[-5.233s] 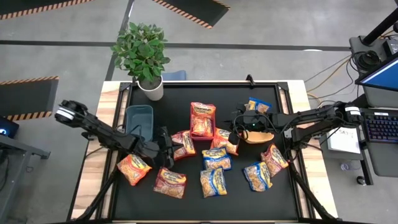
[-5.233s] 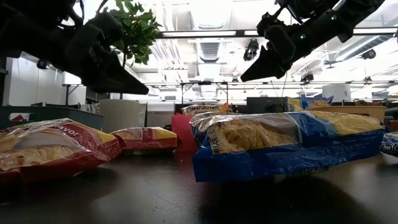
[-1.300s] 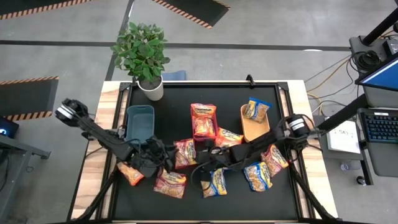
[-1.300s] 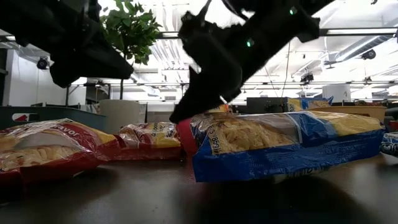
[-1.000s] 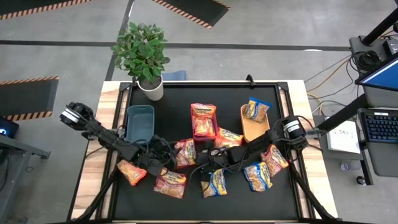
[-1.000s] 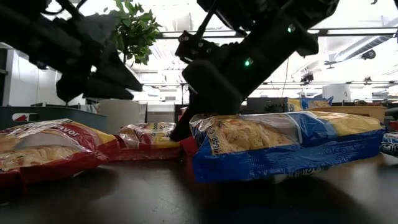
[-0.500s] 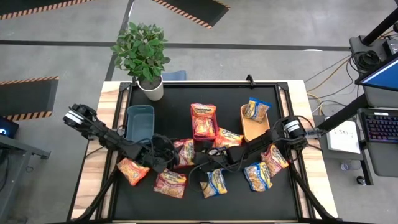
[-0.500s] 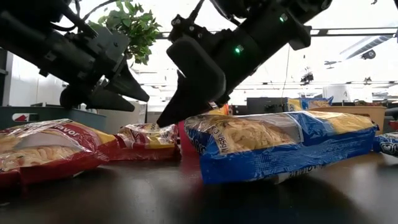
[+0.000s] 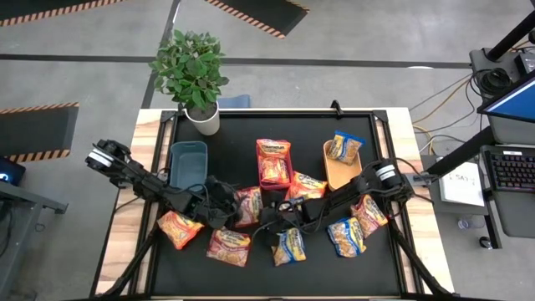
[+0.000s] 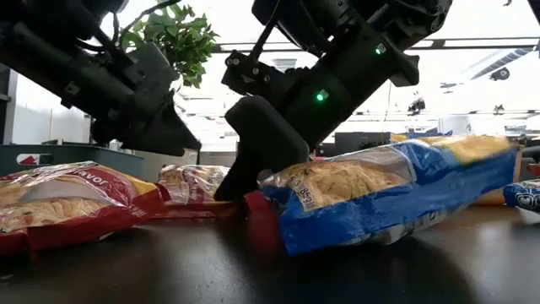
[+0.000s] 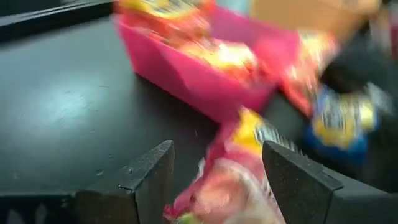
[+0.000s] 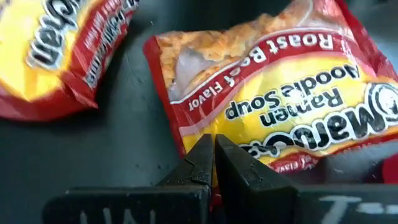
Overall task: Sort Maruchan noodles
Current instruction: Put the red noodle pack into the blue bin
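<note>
Where crinkled — red-and-yellow noodle packet (image 12: pixel 273 106), clear window.

Both arms are crowding the middle of the mat, leaving open room only along its edges.

The left gripper (image 9: pixel 219 211) and right gripper (image 9: pixel 269 222) are meeting at centre frame among packed noodle packets (image 9: pixel 248 206), blocking any straight path across. The teal bin (image 9: pixel 186 161), red bin (image 9: pixel 273 163) and tan bin (image 9: pixel 341 167) are lining the upper half, with the potted plant (image 9: pixel 192 73) standing at upper left. Bare black mat (image 9: pixel 230 134) is lying open between teal and red bins and along the bottom edge.
</note>
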Motion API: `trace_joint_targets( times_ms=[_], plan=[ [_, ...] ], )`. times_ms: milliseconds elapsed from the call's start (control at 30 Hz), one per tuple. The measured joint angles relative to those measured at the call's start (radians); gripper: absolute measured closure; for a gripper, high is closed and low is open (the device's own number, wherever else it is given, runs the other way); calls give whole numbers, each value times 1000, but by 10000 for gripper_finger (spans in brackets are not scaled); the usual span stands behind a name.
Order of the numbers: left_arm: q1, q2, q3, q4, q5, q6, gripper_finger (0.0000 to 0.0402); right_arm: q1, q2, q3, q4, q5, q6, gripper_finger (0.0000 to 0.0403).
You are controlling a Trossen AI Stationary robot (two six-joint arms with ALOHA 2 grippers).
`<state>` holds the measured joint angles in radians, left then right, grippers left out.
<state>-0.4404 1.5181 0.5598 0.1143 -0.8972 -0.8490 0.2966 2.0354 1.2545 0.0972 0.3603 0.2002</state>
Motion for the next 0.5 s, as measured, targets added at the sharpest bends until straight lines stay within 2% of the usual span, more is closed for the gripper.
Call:
trace_joint_targets(
  times_ms=[167, 500],
  plan=[
    [3, -1, 1, 3, 132, 275, 173, 0, -2, -2, -29, 4, -22, 394],
    [31, -30, 2, -9, 192, 482, 174, -2, -2, -11, -33, 8, -28, 394]
  ],
)
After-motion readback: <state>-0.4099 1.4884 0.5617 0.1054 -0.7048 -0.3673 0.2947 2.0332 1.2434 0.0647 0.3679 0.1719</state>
